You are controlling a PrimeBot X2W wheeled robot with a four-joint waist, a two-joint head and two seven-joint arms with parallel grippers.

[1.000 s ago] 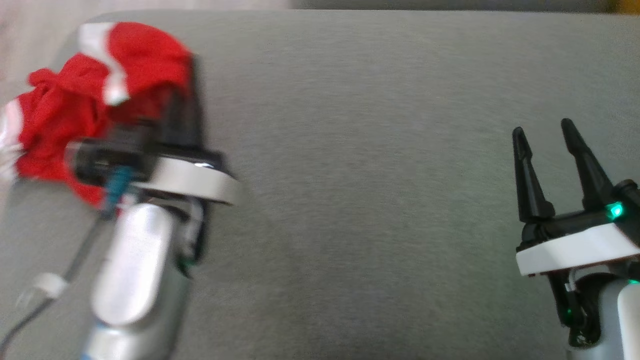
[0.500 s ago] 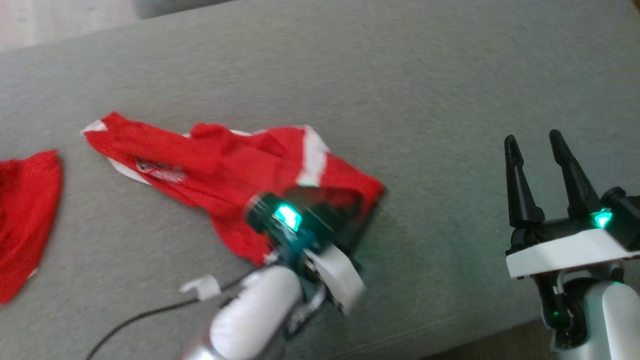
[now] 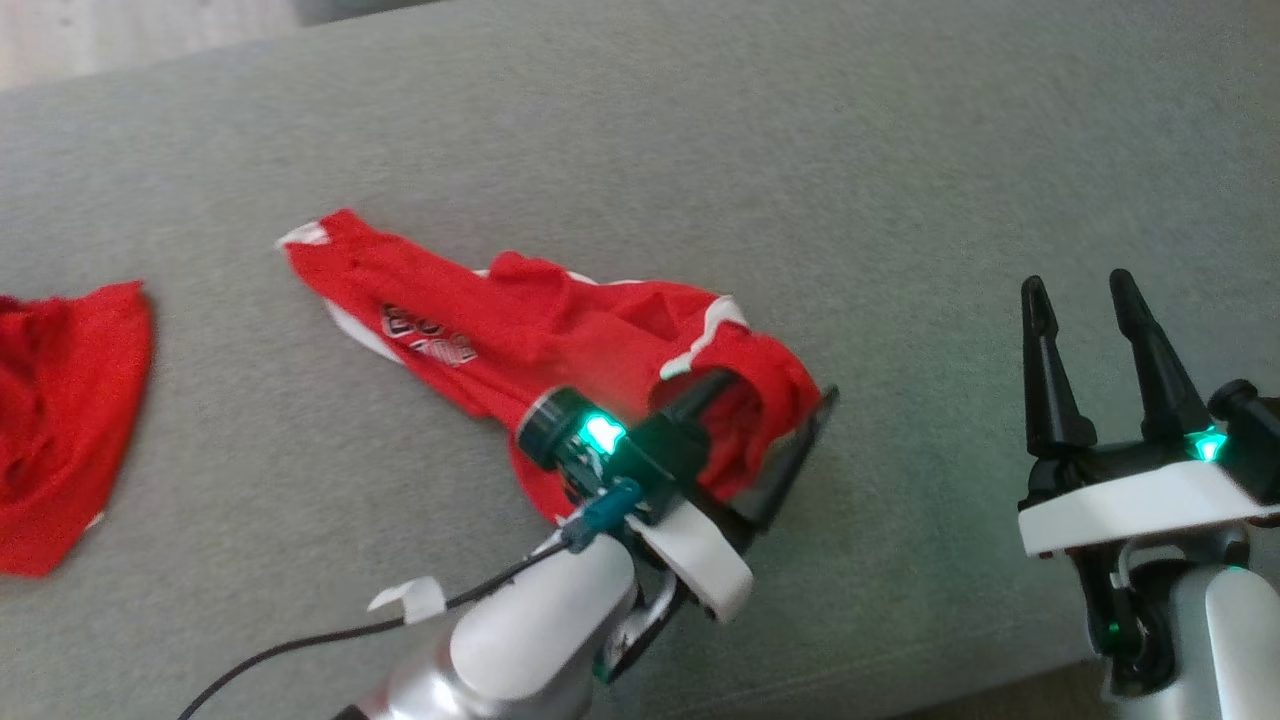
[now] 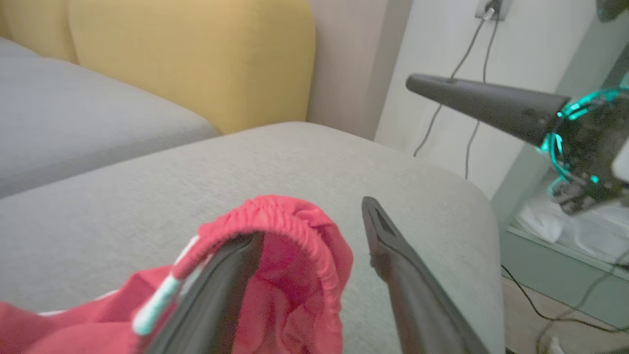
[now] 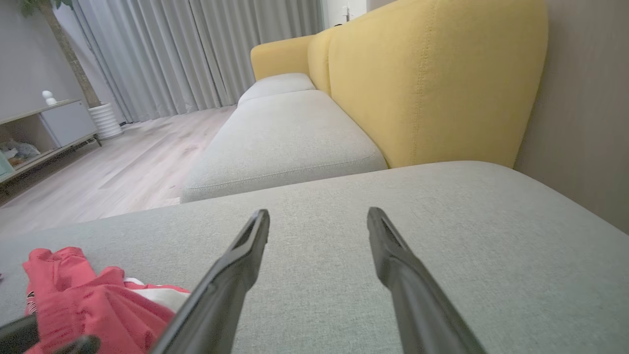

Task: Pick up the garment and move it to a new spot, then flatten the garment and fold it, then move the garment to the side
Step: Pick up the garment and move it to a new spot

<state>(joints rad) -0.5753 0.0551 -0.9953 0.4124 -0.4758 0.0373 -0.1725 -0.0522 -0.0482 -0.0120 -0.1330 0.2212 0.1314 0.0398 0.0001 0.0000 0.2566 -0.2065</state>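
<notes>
The garment [image 3: 520, 330] is red with white trim and a printed logo. It lies stretched and wrinkled across the middle of the grey cushion [image 3: 700, 150]. My left gripper [image 3: 780, 390] is at its right end with the jaws open. In the left wrist view the elastic hem of the garment [image 4: 295, 275] drapes over one finger, and the other finger is bare. Nothing is pinched in the left gripper [image 4: 312, 221]. My right gripper [image 3: 1085, 285] stands open and empty well to the right. In its own view the right gripper [image 5: 318, 213] is above bare cushion, and the garment [image 5: 88, 300] is at lower left.
A second red cloth [image 3: 60, 420] lies at the cushion's far left. A yellow backrest [image 5: 432, 83] rises behind the seat, with wood floor [image 5: 113, 167] and curtains beyond. The cushion's front edge runs along the lower right of the head view. A black cable [image 3: 300, 645] trails from my left arm.
My left gripper carried the garment from the far left toward the middle, laid it out, and its jaws have opened. The head camera shifted too. The right gripper stayed open.
</notes>
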